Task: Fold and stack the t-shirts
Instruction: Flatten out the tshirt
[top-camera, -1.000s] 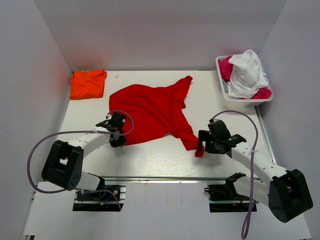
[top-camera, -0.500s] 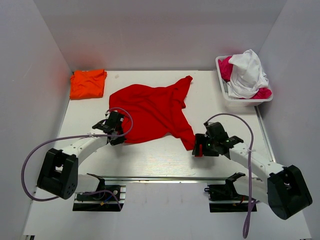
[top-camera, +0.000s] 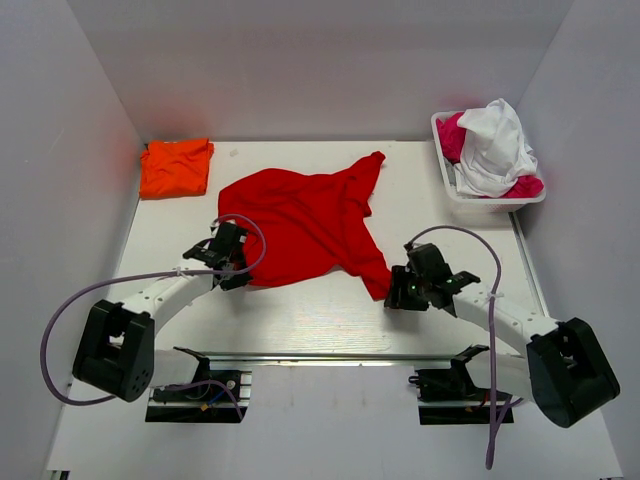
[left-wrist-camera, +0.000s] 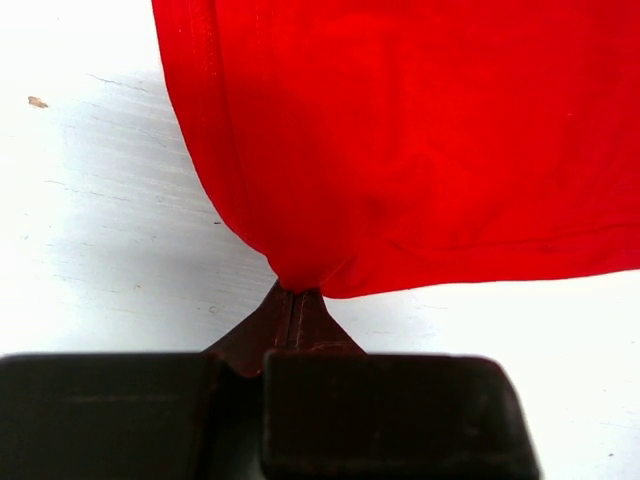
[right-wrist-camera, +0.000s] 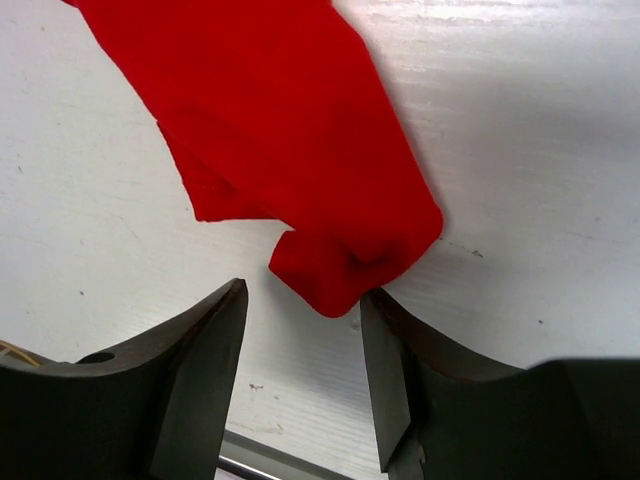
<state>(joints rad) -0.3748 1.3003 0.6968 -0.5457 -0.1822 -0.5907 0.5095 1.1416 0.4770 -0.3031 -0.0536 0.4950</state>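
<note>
Two claws work the near edge. The left claw (left-wrist-camera: 295, 305) is pinched tight on the hem of the red shirt (top-camera: 300, 220). The right claw (right-wrist-camera: 302, 295) has slid inward, jaws wide around the near-right tip, not clamped. So spreading is probably unfinished. The shirt lies rumpled mid-tabletop (top-camera: 300, 325), its long axis slanting near-left to far-right. The orange shirt (top-camera: 176, 167) sits folded, far left.

Top camera looks down; close wrist cameras share the red t-shirt (top-camera: 310, 225)
</note>
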